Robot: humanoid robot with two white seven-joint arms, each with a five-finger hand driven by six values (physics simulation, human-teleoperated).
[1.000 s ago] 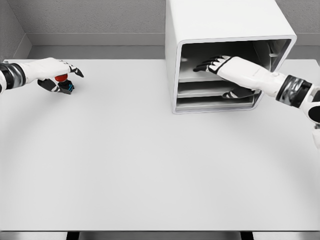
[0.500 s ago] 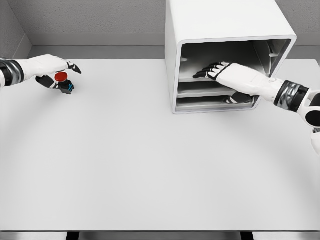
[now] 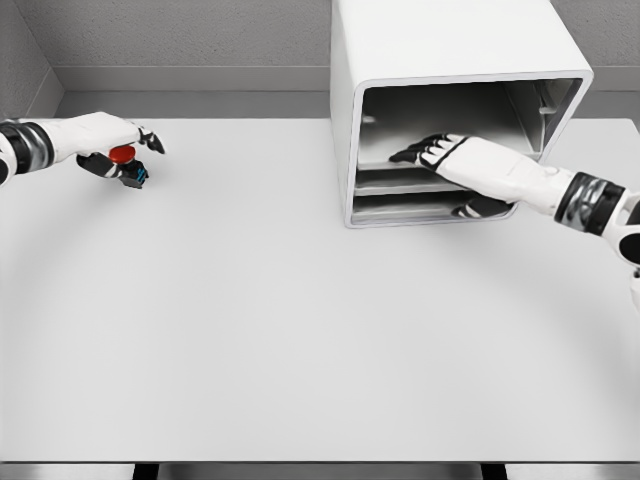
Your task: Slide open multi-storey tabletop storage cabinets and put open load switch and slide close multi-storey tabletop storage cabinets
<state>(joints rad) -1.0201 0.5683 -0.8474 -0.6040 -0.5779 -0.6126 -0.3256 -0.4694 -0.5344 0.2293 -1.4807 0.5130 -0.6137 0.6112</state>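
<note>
— Counting first: how many things sit on the table [image 3: 300, 330]?

— One white storage cabinet [image 3: 400, 50], standing at the far side, right of the middle, its open front turned toward the near right. Inside I count three levels: a tall upper bay and two shallow trays below it. One load switch [image 3: 124, 165] with a red round button on a black body and a bit of blue at its side, over at the far left. Two hands, one per side.

— Where exactly is the switch?

— Under the left hand [image 3: 100, 135], well apart from the cabinet. The hand lies over it from the left, fingers stretched out past the black body, the red button peeking out beneath the palm. Not clamped on it yet, as far as I can see.

— Is the switch lifted off the table?

— Cannot tell from this view.

— And the left arm's pose?

— Forearm comes in at the far left edge, nearly level, pointing right.

— The right hand [image 3: 470, 160]?

— Reaching into the cabinet from the near right, forearm slanting up and left. Palm faces down, dark fingertips [image 3: 410, 155] stretched out flat and slightly apart, resting over the shelf above the two trays. It holds nothing. Its thumb dips down in front of the lowest tray.
</note>
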